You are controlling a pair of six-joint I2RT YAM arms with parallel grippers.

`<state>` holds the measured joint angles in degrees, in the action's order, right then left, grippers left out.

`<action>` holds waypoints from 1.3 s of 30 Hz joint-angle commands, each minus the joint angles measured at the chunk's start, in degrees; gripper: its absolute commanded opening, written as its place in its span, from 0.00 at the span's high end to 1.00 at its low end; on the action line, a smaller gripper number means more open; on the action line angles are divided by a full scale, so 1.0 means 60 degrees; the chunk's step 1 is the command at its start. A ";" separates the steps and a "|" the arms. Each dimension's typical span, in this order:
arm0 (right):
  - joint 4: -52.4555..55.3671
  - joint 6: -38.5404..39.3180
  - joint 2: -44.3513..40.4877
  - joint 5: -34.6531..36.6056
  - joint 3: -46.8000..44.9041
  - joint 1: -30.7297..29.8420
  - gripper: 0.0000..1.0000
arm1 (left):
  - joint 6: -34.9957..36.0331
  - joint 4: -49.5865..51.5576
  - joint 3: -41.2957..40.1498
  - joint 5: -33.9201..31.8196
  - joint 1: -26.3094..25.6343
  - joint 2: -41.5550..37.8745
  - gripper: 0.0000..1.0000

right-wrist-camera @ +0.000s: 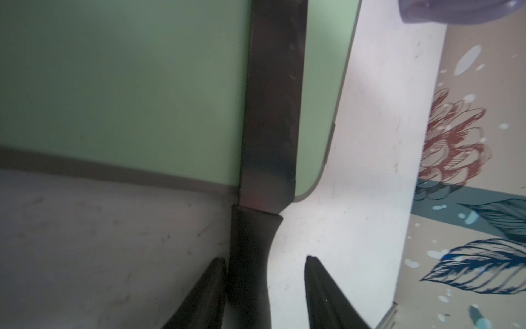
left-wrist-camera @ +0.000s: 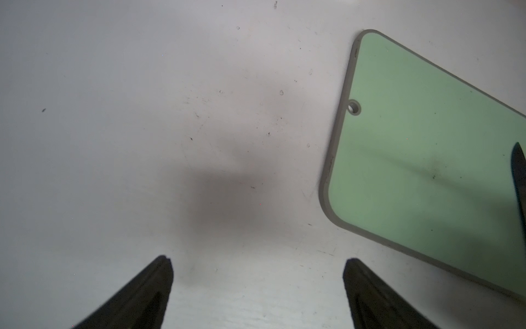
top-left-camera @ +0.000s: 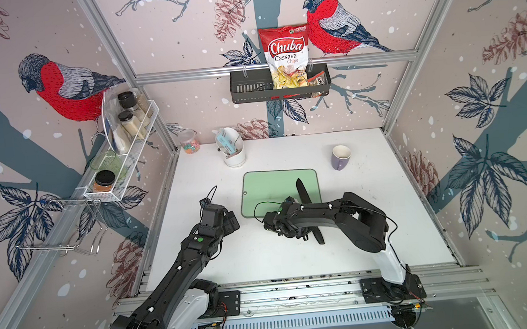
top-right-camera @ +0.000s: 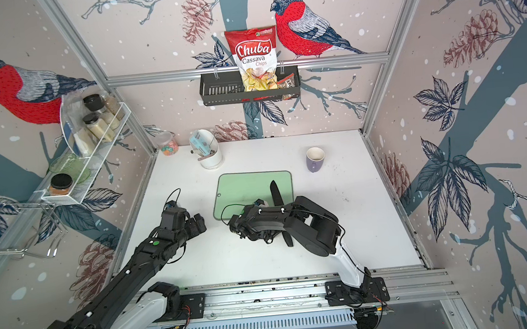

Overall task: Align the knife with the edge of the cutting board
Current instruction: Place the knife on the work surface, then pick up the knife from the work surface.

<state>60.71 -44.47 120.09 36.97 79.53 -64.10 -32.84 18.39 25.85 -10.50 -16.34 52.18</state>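
The pale green cutting board (top-left-camera: 273, 187) lies flat mid-table, its small hole toward the left arm. The black knife (top-left-camera: 303, 190) has its blade on the board close to the right short edge and roughly parallel to it (right-wrist-camera: 273, 99). Its handle (right-wrist-camera: 247, 256) sticks off the near edge onto the white table. My right gripper (right-wrist-camera: 264, 257) is open astride the handle: one finger (right-wrist-camera: 210, 284) is against it, the other stands apart from it. My left gripper (left-wrist-camera: 257, 257) is open over bare table left of the board (left-wrist-camera: 427, 142), holding nothing.
A purple mug (top-left-camera: 340, 156) stands behind the board's right corner. A white utensil holder (top-left-camera: 234, 151) and a candy jar (top-left-camera: 188, 142) stand at the back left. Wall racks hang on the left and back walls. The frame rail (top-left-camera: 297, 286) runs along the table's front edge.
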 commanded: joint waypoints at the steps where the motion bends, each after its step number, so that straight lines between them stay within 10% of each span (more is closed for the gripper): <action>1: -0.1731 0.0413 -0.0596 -0.1716 -0.0659 0.0249 0.53 | -0.0021 -0.0130 -0.0007 0.0003 -0.0002 0.0017 0.05; 18: -0.4737 0.0512 -0.2011 -0.5518 -0.2929 0.1510 0.69 | -0.0019 -0.0154 0.0038 0.0028 -0.0010 0.0169 0.04; 39: -0.5811 0.0365 -0.2461 -0.6513 -0.3920 0.2238 0.72 | 0.0020 -0.0158 0.0112 0.0036 -0.0007 0.0385 0.04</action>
<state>21.50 -40.95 103.26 7.42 57.95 -50.61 -32.82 18.22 25.98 -10.48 -16.34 54.39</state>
